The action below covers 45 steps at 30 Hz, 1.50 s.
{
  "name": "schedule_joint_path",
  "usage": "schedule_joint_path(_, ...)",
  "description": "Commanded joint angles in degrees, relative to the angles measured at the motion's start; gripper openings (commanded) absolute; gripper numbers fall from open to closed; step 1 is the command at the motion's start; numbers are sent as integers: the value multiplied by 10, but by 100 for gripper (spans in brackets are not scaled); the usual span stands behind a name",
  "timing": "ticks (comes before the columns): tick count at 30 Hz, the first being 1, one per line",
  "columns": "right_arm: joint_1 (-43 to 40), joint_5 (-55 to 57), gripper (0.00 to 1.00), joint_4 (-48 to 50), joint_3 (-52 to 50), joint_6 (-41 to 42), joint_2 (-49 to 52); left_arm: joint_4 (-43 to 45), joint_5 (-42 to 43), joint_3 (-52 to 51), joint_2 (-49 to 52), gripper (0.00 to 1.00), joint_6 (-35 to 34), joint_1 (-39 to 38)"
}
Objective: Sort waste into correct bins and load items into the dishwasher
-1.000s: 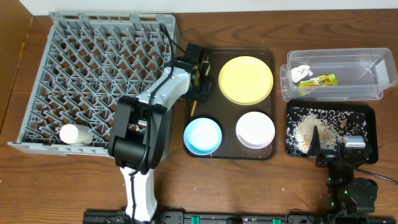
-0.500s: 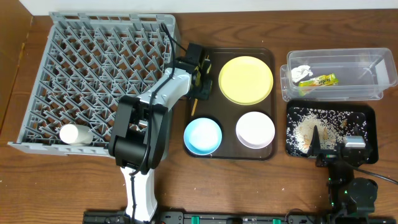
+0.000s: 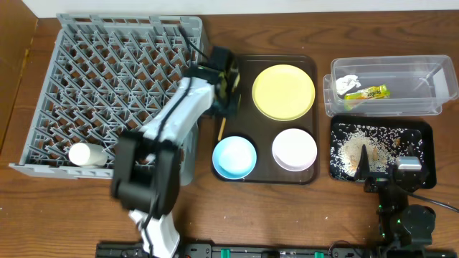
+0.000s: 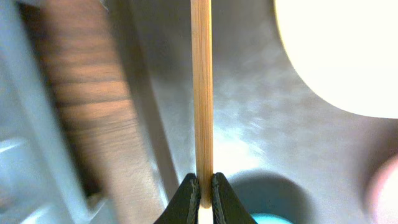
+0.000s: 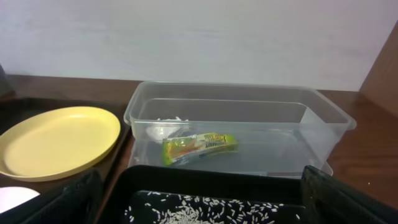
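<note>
My left gripper (image 4: 201, 191) is shut on a thin wooden chopstick (image 4: 201, 93), over the left edge of the brown serving tray (image 3: 310, 64). From above, the chopstick's lower end (image 3: 221, 128) pokes out below the left gripper (image 3: 225, 80). On the tray lie a pale yellow plate (image 3: 283, 92), a light blue bowl (image 3: 234, 156) and a white bowl (image 3: 294, 149). A small white cup (image 3: 87, 155) lies in the grey dish rack (image 3: 107, 64). My right gripper (image 5: 205, 208) stands open over the black tray (image 3: 424, 133) of rice scraps (image 3: 355, 147).
The clear tub (image 3: 423, 89) at the back right holds the green-and-orange wrapper (image 5: 200, 147) and a white tissue (image 3: 347, 82). The rack's right wall stands close to the serving tray's left edge.
My left gripper has closed on the chopstick, and the left arm has swung a little leftward and looks blurred with motion. The right arm has not moved.
</note>
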Motion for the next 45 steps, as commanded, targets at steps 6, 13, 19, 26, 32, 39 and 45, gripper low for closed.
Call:
schedule_joint_path(6,-8,-1,99,0,-2,6,-2,-67,-167,18,-142,8,0,50)
schedule_joint_path(13,-8,-1,99,0,-2,6,-2,-67,-179,-23,-113,8,36,95)
schedule_joint_path(19,-8,-1,99,0,-2,6,-2,-56,-179,-23,-97,27,36,108)
schedule_joint_path(26,-8,-1,99,0,-2,6,-2,-72,-110,21,-124,41,31,92)
schedule_joint_path(32,-8,-1,99,0,-2,6,-2,-53,52,24,-159,46,-11,30)
schedule_joint_path(39,-8,-1,99,0,-2,6,-2,-51,130,-11,-137,45,-29,-63)
schedule_joint_path(45,-8,-1,99,0,-2,6,-2,19,193,-66,-86,56,-38,-109)
